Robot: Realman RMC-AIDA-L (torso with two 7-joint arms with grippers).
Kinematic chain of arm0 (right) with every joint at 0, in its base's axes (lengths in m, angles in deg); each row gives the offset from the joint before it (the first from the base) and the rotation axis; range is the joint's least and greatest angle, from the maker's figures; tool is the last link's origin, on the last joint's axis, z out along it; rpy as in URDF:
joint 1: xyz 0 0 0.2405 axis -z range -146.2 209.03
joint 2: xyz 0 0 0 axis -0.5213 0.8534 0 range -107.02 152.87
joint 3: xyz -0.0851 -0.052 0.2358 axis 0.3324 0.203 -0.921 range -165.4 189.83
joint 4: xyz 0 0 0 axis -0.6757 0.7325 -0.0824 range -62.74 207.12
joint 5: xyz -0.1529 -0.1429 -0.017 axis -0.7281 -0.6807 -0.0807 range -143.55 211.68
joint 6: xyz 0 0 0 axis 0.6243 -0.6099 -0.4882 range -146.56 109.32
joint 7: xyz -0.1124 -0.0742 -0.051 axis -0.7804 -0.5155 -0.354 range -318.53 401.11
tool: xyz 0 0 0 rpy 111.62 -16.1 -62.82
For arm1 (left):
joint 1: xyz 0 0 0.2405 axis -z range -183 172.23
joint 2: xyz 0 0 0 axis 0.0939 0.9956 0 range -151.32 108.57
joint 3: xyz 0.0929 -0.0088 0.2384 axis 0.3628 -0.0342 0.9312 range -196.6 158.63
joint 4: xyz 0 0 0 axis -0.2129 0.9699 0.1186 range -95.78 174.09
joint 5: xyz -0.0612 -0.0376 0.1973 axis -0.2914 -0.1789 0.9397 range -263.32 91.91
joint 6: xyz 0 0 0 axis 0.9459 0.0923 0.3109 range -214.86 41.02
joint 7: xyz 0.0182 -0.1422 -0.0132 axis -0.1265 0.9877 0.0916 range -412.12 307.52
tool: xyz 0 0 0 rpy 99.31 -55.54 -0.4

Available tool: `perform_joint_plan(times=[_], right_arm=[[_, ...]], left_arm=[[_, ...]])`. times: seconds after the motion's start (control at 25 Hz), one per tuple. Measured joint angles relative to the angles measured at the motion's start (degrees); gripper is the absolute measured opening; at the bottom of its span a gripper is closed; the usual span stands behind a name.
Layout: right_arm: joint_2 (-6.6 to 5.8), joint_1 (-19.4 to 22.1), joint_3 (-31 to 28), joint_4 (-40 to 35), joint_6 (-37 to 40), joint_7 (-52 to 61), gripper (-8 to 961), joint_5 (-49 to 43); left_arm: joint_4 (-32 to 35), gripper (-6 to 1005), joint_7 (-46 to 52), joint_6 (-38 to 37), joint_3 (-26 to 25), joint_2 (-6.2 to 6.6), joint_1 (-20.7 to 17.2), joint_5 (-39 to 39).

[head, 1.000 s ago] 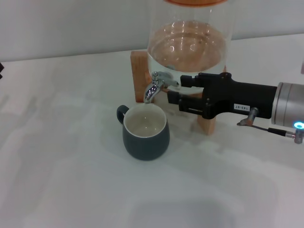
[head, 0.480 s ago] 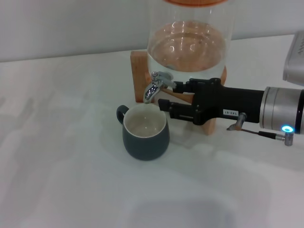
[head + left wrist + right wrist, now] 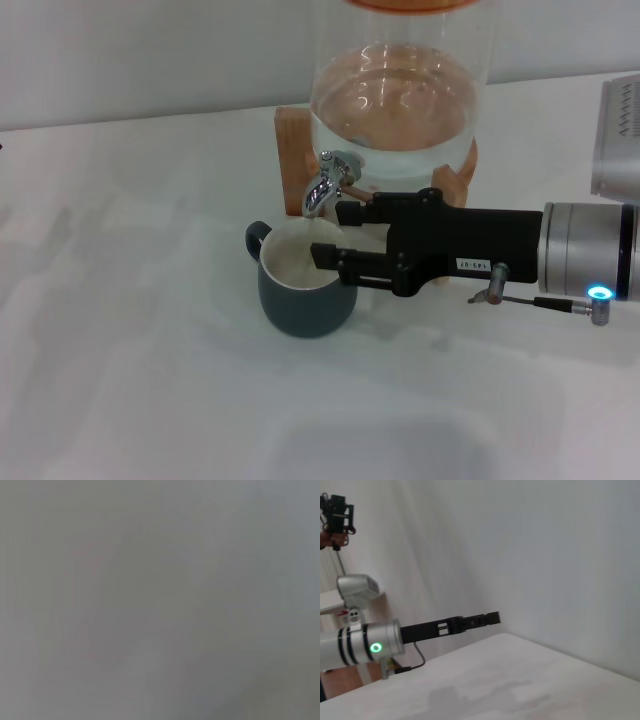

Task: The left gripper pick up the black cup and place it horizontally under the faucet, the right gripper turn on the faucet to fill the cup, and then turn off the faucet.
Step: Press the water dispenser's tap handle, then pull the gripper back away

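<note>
The black cup [image 3: 300,305] stands upright on the white table, right under the spout of the chrome faucet [image 3: 325,185], its handle pointing to the left. My right gripper [image 3: 335,235] reaches in from the right with its fingers apart. The upper finger lies just below the faucet body, and the lower finger lies across the cup's right rim. It holds nothing. My left gripper [image 3: 492,616] is out of the head view. It shows only in the right wrist view, held out in free air away from the cup. The left wrist view is a blank grey.
The faucet is fitted to a clear glass dispenser [image 3: 395,100] holding water, which rests on a wooden stand [image 3: 293,150]. The white tabletop [image 3: 130,330] stretches to the left and front of the cup. A silver part of my right arm shows at the right edge.
My right gripper has moved left and a little toward the front. Its fingers went from beside the faucet to below it, the lower one now over the cup rim. The cup has not moved.
</note>
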Motion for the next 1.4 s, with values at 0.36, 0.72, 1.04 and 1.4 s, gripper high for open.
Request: perform_joint_plan(times=[0.36,0.72,1.04,1.4], right_arm=[[-0.02,-0.19,-0.57,-0.09,-3.99,-0.32,592,-0.75],[-0.09,0.32,-5.18,0.92,-9.69,-1.21,592,-0.09],[0.00,0.53,-6.46,2.25,-10.01,-1.80,591,0.28],[0.00,0.15,-6.76,5.76,-11.63,-3.69,591,3.53]], left_arm=[[-0.22,879,0.17,0.05,0.21,-0.02,-0.17,0.23],[0.09,879,-1.92,7.49,0.01,0.27,-1.48,0.71],[-0.07,879,-5.73,14.96,-0.08,0.15,-2.63,2.13],[-1.44,879,-6.98,22.81,-6.00,0.06,-3.06,1.60]])
